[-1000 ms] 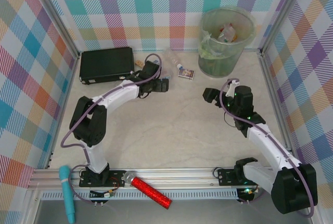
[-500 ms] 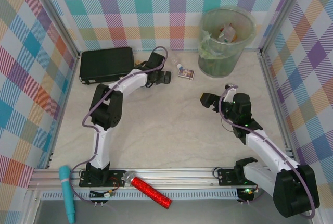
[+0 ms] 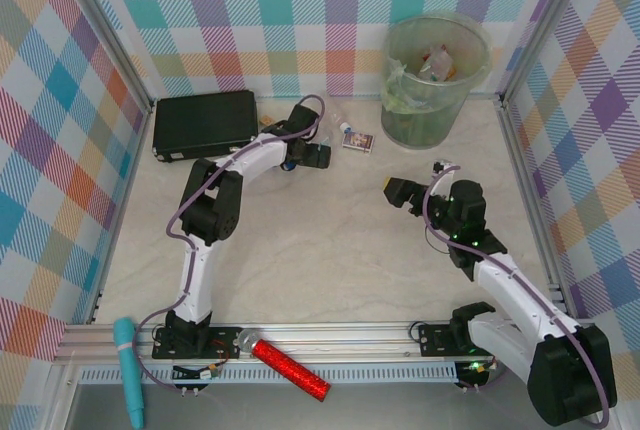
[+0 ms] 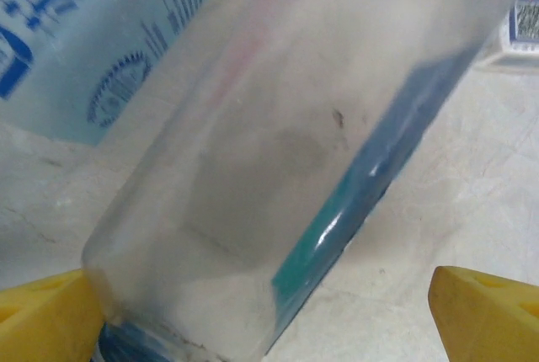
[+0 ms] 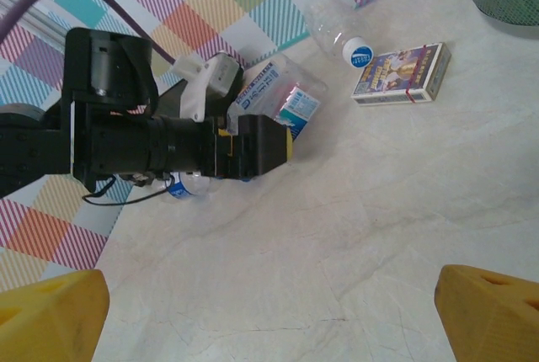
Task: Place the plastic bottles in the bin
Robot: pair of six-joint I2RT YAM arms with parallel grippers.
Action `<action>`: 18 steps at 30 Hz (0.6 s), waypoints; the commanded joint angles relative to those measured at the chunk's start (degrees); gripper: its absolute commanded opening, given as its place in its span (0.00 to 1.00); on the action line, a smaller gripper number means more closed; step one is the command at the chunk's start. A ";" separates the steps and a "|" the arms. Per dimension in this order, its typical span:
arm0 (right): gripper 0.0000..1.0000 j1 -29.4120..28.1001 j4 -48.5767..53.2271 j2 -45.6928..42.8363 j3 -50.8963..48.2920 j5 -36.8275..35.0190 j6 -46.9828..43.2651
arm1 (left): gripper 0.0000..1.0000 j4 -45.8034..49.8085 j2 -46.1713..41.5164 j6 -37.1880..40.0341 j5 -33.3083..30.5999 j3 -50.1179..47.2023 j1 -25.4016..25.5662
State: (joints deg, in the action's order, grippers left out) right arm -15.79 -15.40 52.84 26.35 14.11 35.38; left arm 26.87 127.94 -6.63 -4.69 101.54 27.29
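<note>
The left pincer [image 3: 318,155] is hanging released, its yellow fingers [image 4: 42,324] standing wide on either side of a clear, blue-labelled plastic bottle [image 4: 253,160]. That bottle is lying on its side on the far part of the tabletop [image 3: 330,250], left of the bin [image 3: 480,55]. It is sitting right under this pincer, close against one finger and apart from the other. Its long axis is slanting across the gap rather than lying square to the fingers, so a wrist turn is probably wanted before squeezing. Which end is carrying the cap I cannot tell. The right pincer [image 3: 400,190] is gaping too, holding nothing, well apart to the right and nearer.
</note>
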 commanded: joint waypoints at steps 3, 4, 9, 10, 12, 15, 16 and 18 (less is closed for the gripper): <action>0.99 -0.29 1.17 -1.01 0.19 -1.28 0.39 | 0.96 0.72 -4.93 0.01 1.50 -4.65 2.30; 0.99 -0.29 1.20 -0.96 0.11 -1.28 0.39 | 0.96 1.02 -4.94 0.34 0.84 -4.96 2.46; 0.99 -0.29 0.97 0.02 0.09 -1.45 0.65 | 0.90 1.59 -4.28 0.53 -0.72 -5.65 2.51; 0.99 -0.29 0.90 0.19 0.08 -1.47 0.74 | 0.88 1.60 -4.11 0.40 -0.94 -5.74 2.51; 0.99 -0.29 0.86 0.36 0.10 -1.46 0.75 | 0.86 1.34 -3.78 0.22 -1.00 -5.73 2.51; 0.99 -0.25 0.89 0.39 0.07 -1.60 0.74 | 0.84 1.02 -3.61 0.13 -1.81 -5.50 2.48; 0.99 -0.29 0.82 0.44 0.10 -1.56 0.76 | 0.82 0.99 -3.46 0.13 -2.00 -5.43 2.46; 0.99 -0.29 0.82 0.45 0.10 -1.55 0.82 | 0.74 1.32 -3.32 0.13 -2.15 -5.04 2.42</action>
State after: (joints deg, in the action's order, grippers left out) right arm -15.79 -14.06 53.08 26.35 12.88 35.62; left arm 27.07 126.13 -6.79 -5.69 96.77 29.91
